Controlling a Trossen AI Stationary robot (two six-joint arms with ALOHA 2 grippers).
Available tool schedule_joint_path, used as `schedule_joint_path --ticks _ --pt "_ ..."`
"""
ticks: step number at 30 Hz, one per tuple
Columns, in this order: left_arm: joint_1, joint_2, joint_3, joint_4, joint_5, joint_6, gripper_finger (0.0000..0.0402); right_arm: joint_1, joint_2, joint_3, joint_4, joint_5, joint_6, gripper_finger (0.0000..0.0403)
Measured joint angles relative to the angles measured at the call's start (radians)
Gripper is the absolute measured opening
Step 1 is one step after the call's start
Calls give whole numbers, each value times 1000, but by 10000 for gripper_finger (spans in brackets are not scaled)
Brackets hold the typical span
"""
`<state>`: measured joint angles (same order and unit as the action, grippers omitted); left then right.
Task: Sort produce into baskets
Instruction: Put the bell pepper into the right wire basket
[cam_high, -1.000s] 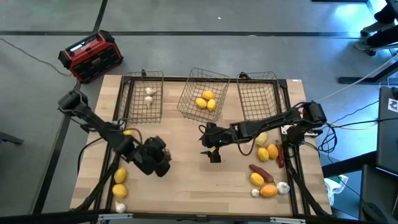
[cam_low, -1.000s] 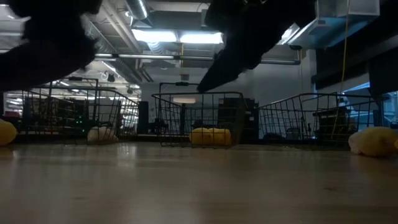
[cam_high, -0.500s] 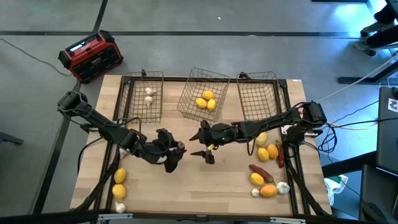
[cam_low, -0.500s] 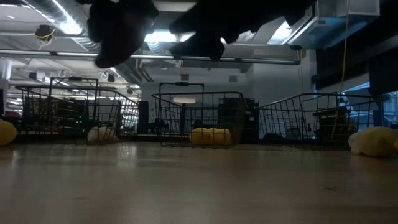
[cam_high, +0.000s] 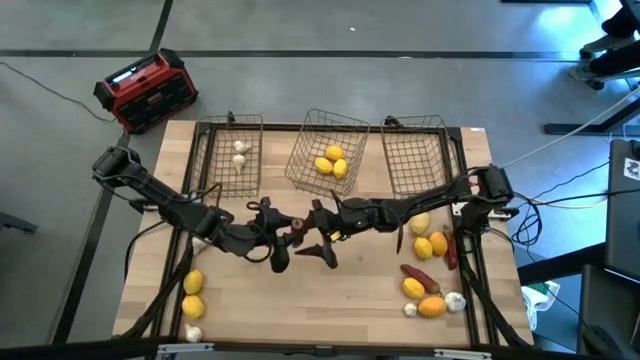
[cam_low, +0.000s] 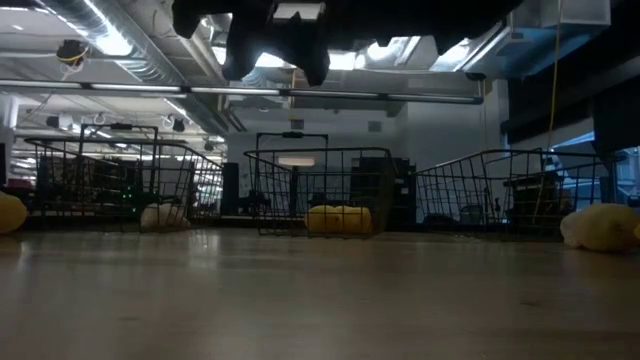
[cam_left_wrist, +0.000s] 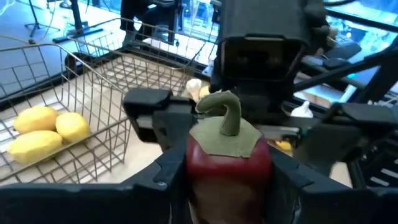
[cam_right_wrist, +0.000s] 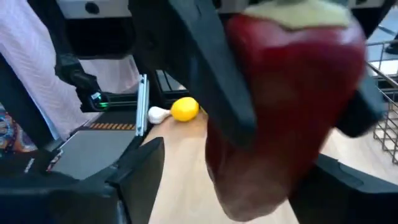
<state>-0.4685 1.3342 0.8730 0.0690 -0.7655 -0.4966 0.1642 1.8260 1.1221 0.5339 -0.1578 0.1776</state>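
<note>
From above, we have both arms meeting over the middle of the wooden table (cam_high: 370, 285): the left hand (cam_high: 283, 232) carries a dark red piece (cam_high: 297, 230), mostly hidden among the dark fingers, and the right hand (cam_high: 318, 232) faces it, jaws spread; half a second ago the two hands stood farther apart. Behind them sit three wire-mesh baskets: the left basket (cam_high: 228, 155) with white bulbs (cam_high: 240, 153), the middle basket (cam_high: 327, 150) tilted, with yellow lemons (cam_high: 331, 161), and the right basket (cam_high: 415, 152). Loose produce (cam_high: 428, 268) lies by the right edge. A red-and-black box (cam_high: 146, 91) is on the floor. Down at table level, we only catch dark arm shapes cut off at the top, and the baskets in thin black mesh. From the left wrist, we see the red pepper (cam_left_wrist: 229, 158), smooth and glossy with a curled green stem, clamped between the left hand's fingers (cam_left_wrist: 171, 171), the right hand just beyond it. From the right wrist, the pepper (cam_right_wrist: 283, 118) fills the view, blurred, its fingers (cam_right_wrist: 140, 168) open either side, not gripping.
</note>
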Motion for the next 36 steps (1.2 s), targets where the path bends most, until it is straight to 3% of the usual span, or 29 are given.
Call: schedule_joint_path --ticks 12,17,20,23,29,36 --pt "6 0 2 10 6 7 143 -2 4 0 17 19 -27 91" --pt "11 0 2 6 5 -6 143 -2 4 0 15 24 -27 91" --pt "12 0 2 6 2 -15 150 -2 4 0 16 26 -19 114" --pt "14 0 2 3 -2 -26 172 -2 4 0 21 27 -20 122" --pt "9 -3 1 -1 -4 -31 227 -1 4 0 20 24 -29 103" --pt "-48 -81 0 -49 45 -74 241 0 -30 1 -83 18 -32 109"
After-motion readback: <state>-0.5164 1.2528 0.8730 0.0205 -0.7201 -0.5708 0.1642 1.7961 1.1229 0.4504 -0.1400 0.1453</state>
